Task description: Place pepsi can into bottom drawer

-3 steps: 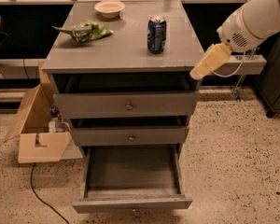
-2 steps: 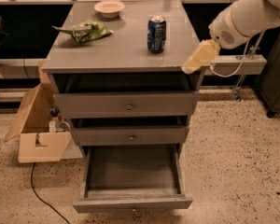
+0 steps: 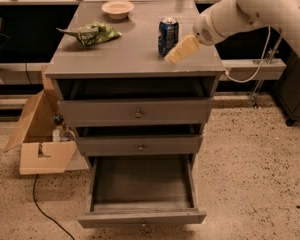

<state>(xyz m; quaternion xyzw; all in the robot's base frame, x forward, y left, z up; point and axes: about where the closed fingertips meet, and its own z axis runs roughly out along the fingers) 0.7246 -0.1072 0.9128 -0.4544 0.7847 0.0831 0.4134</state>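
The pepsi can point(image 3: 168, 35) is a dark-blue can with a silver top. It stands upright on the grey cabinet top point(image 3: 125, 54), right of centre. My gripper point(image 3: 171, 58) comes in from the upper right on a white arm. Its cream fingertips hang just in front of and to the right of the can, above the cabinet top, with a small gap to the can. The bottom drawer point(image 3: 142, 194) is pulled out at the foot of the cabinet, and its floor is bare.
A green foil snack bag point(image 3: 92, 33) lies on the left of the cabinet top, a small cream bowl point(image 3: 117, 8) at the back. Two upper drawers point(image 3: 138, 113) with brass knobs stand slightly ajar. An open cardboard box point(image 3: 40, 139) and a black cable lie on the floor at left.
My gripper and arm have swung left from beyond the cabinet's right edge to over its top, close to the pepsi can. The can has not moved.
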